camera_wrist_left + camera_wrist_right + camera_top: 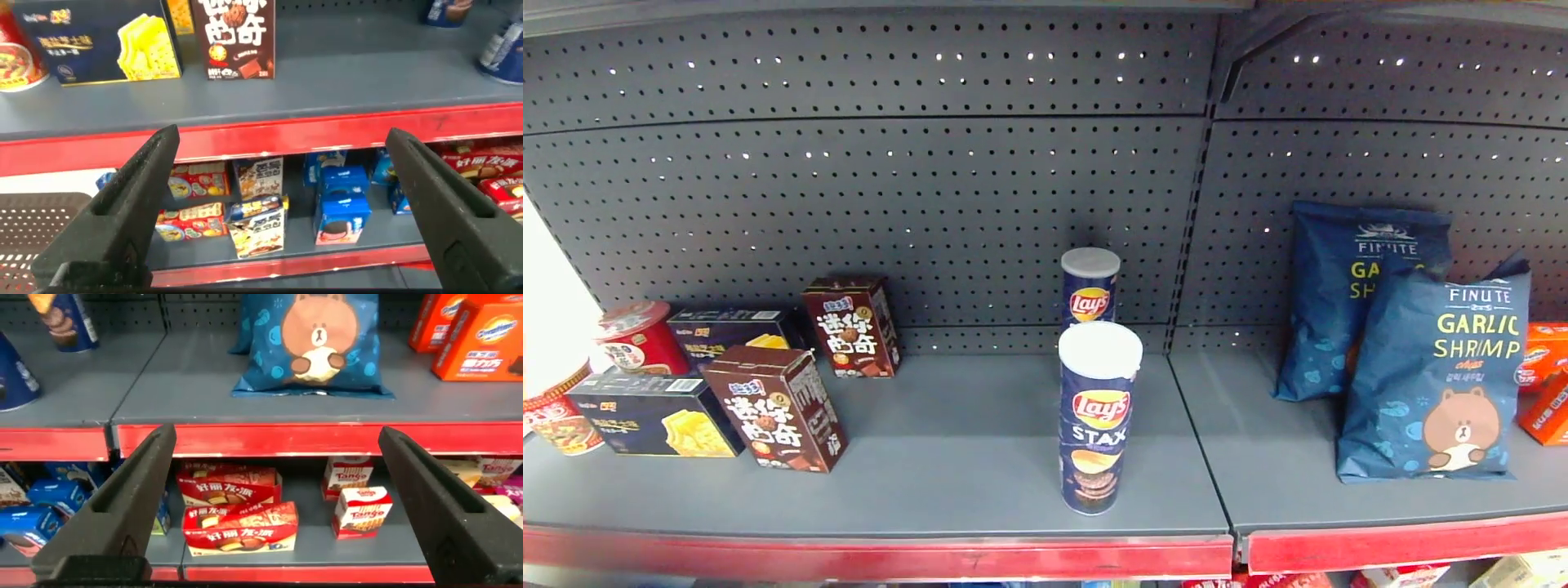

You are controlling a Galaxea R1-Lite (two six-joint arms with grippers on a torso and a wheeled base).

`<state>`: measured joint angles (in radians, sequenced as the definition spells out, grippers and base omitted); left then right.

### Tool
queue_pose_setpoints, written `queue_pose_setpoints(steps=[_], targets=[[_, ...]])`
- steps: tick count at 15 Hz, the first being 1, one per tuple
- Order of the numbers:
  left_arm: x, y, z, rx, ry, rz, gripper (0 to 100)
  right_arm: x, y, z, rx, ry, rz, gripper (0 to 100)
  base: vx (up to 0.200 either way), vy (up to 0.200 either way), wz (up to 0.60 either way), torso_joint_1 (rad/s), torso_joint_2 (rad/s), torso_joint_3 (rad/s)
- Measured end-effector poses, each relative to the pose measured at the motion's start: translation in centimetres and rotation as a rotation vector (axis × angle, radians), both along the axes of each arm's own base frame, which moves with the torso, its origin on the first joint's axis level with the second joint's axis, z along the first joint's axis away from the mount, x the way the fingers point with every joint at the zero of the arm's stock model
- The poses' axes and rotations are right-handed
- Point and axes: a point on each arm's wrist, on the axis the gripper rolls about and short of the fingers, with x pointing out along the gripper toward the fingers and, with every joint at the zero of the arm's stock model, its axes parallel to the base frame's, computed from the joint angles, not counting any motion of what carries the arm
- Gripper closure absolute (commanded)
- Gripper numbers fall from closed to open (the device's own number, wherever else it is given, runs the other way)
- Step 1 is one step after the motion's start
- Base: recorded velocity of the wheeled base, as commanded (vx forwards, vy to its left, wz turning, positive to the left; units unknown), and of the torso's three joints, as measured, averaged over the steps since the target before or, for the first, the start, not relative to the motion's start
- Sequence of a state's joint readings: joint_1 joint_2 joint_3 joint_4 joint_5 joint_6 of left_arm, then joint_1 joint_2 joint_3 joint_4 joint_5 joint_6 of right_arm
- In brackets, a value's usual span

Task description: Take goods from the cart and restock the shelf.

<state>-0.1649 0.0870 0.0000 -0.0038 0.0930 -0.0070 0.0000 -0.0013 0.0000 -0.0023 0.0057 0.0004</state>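
On the grey shelf [947,482], two blue chip cans stand one behind the other, the front can [1098,416] partly hiding the rear can [1089,286]. Facing the shelf's red front edge, the left gripper [282,139] and right gripper [277,434] each have their fingers [131,204] spread wide, holding nothing. The robot appears to be between items, so the next move calls for fetching another good from the cart. Cup noodles [556,412] at the left edge and orange boxes [1543,384] at the right are cut off.
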Motion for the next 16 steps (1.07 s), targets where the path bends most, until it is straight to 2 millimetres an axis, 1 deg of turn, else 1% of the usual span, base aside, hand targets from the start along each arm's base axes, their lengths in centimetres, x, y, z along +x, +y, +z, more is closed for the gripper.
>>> queue_pose_setpoints(steps=[16], targets=[[0.01, 0.00, 0.00, -0.002, 0.001, 0.000, 0, 0.00, 0.00, 0.00, 0.000, 0.000, 0.000, 0, 0.000, 0.000, 0.00, 0.000, 0.00, 0.000]])
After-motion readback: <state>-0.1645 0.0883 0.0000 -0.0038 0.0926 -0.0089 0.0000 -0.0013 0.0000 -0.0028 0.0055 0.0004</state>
